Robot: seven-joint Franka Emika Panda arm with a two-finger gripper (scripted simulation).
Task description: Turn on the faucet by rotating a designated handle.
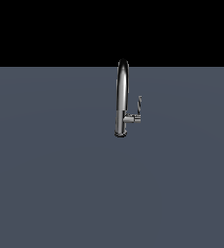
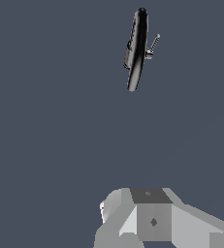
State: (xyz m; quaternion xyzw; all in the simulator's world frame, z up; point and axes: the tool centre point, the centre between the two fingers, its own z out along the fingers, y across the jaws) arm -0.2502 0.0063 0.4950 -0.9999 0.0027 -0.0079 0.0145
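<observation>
A small, thin chrome lever, the handle (image 1: 139,105), is pointing upward from a short horizontal stub (image 1: 131,118) that is jutting from the lower tube of a tall, slim, shiny chrome gooseneck faucet (image 1: 121,97). In the exterior view the handle is sitting on the faucet's side toward the exterior view's right, rising roughly parallel to the tube but apart from it, and reaching well short of the arched top. The faucet is standing upright on its round base on a flat, plain slate-grey bench (image 1: 60,184), somewhat toward the exterior view's right of centre, its arch crossing the line where the grey surface is meeting a black background (image 1: 45,29).

In the wrist view the faucet (image 2: 136,51) is appearing foreshortened as a dark, glossy elongated shape, with the handle (image 2: 153,43) showing as a thin pale sliver angling away from it. The grey, blocky gripper (image 2: 150,220) of the arm is showing only in part in the wrist view, well apart from the faucet and touching nothing; its fingertips are lying outside the picture, so whether it is spread or pressed together cannot be told. The arm is not appearing in the exterior view.
</observation>
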